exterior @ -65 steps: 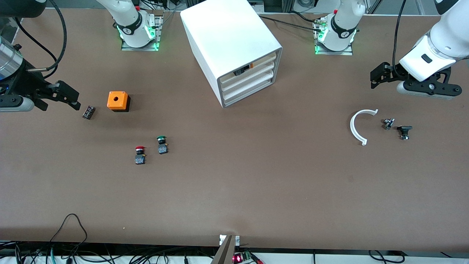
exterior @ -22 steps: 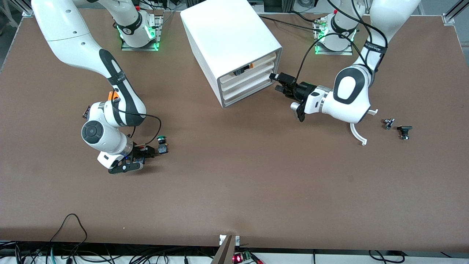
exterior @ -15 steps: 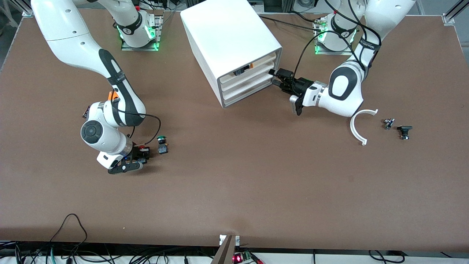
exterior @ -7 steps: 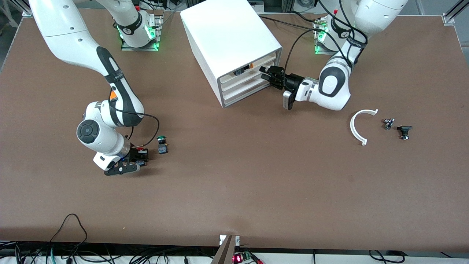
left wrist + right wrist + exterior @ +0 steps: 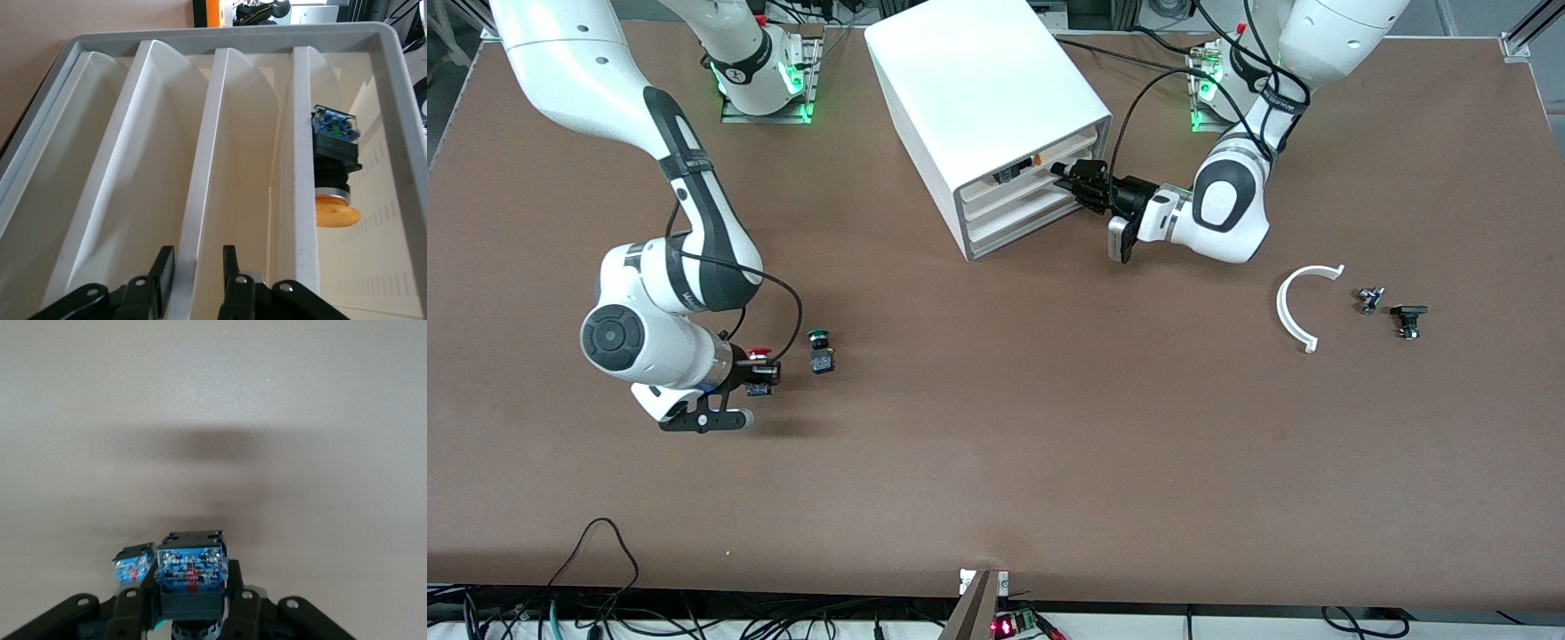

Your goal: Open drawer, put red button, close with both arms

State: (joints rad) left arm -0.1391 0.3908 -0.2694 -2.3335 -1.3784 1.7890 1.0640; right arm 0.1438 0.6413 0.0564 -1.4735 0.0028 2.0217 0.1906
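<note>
My right gripper (image 5: 756,375) is shut on the red button (image 5: 760,356) and holds it well above the table, beside the green-capped button (image 5: 819,349). In the right wrist view the fingers (image 5: 133,603) clamp the button's dark body with bluish contacts (image 5: 190,568). My left gripper (image 5: 1067,174) is at the front of the white drawer unit (image 5: 987,89), by the upper drawers (image 5: 1040,182). In the left wrist view it (image 5: 195,270) is open, with one white drawer-front rib (image 5: 207,200) between its fingers. The drawers look shut.
An orange-capped button (image 5: 333,173) lies in the unit's top slot. A white curved piece (image 5: 1291,307) and two small dark parts (image 5: 1369,300) (image 5: 1408,318) lie toward the left arm's end. A second bluish contact block (image 5: 133,563) shows beside the held button.
The right gripper closed on the red button and has lifted it off the table. The left gripper has moved in from the side to the drawer unit's front.
</note>
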